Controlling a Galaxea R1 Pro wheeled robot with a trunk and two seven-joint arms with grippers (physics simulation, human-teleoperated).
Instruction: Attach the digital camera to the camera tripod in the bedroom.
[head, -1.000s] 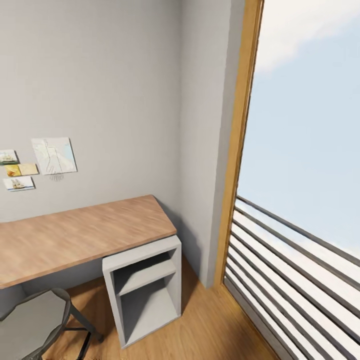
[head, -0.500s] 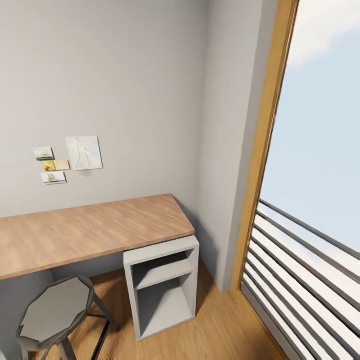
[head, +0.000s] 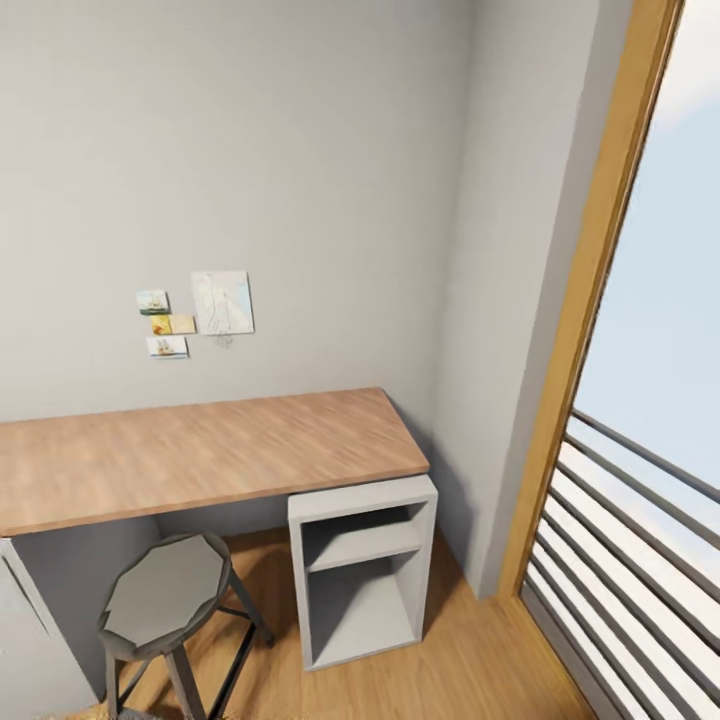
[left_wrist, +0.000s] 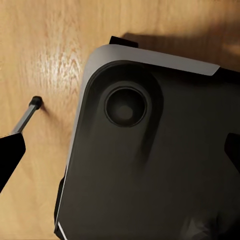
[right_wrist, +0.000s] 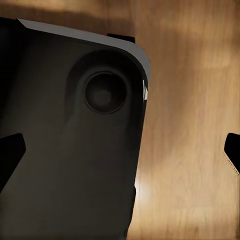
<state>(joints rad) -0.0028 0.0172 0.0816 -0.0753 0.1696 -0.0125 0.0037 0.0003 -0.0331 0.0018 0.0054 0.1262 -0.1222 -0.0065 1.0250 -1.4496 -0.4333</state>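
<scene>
A: Status of the search?

B: Head view covers the desk (head: 200, 450); under its window end a white cubby (head: 365, 570), a stool (head: 165, 600) beside that. No camera or tripod here.

A: Grippers?

B: Left gripper (left_wrist: 120, 145) and right gripper (right_wrist: 120, 150) point down, fingertips spread, empty. Scan on slowly; keep arms tucked.

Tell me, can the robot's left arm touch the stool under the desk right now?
Probably not. The left gripper hangs open over the robot's own dark base and wood floor, while the stool sits ahead under the desk.
</scene>
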